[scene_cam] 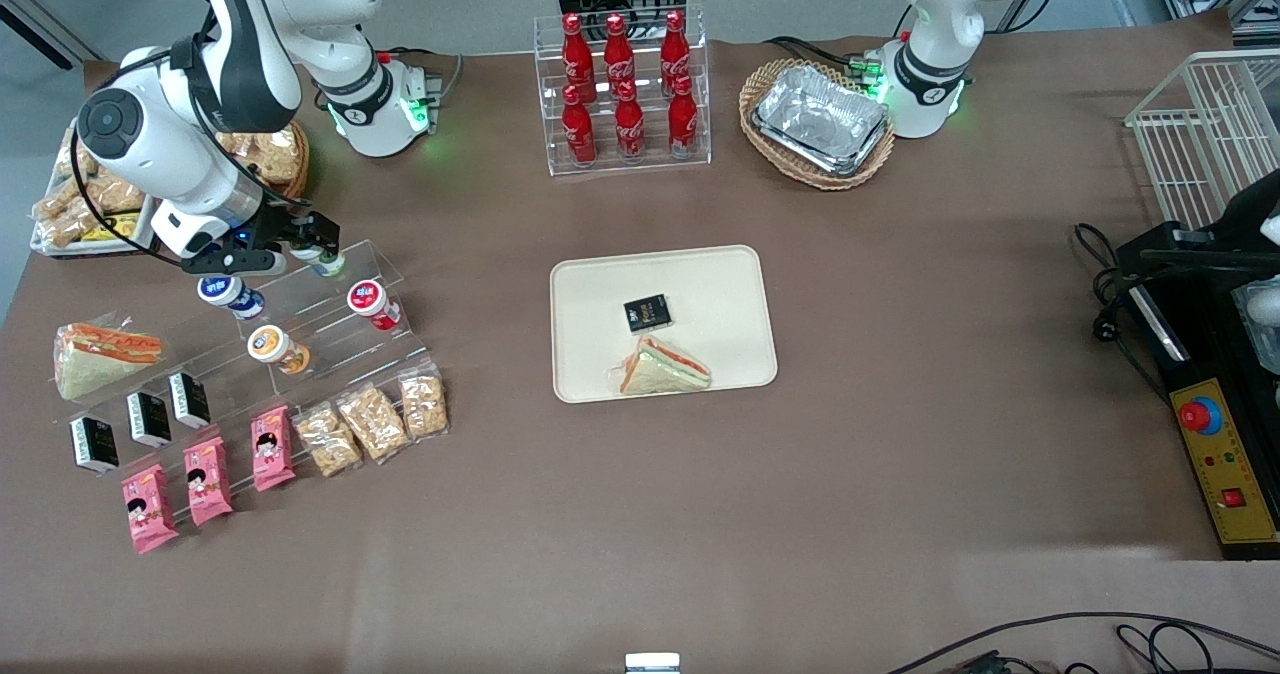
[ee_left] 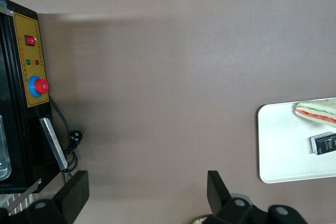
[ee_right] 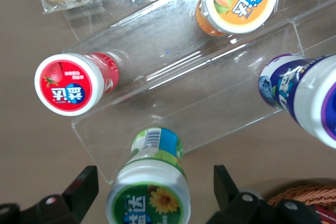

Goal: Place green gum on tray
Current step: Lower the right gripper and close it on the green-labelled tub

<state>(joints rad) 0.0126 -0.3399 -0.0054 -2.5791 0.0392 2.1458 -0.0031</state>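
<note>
Though set with the gripper (ee_right: 153,184) low over the top step of the clear stand (scene_cam: 330,299), fingers spread either side of the green gum (ee_right: 148,198) and clamped on nothing, could go wrong in several ways. Sits lid up on that top step, not yet held. Closing off-centre would likely shove the round bottle sideways, tipping it over the step's edge and down toward the red-lidded bottle (ee_right: 68,84) a step lower on the stand. Might also clip the blue-lidded bottle (ee_right: 310,98), close by on the same stand. Too shallow a hold on the smooth lid: probable slip during the carry to the tray (scene_cam: 720,274), well apart from the stand toward the parked arm's end of the counter. Lifting at a slant could catch the stand's clear lip and drag it along. Careless release, and could land on the sandwich (scene_cam: 663,367) or black packet (scene_cam: 647,313) lying on the tray, then topple.
</note>
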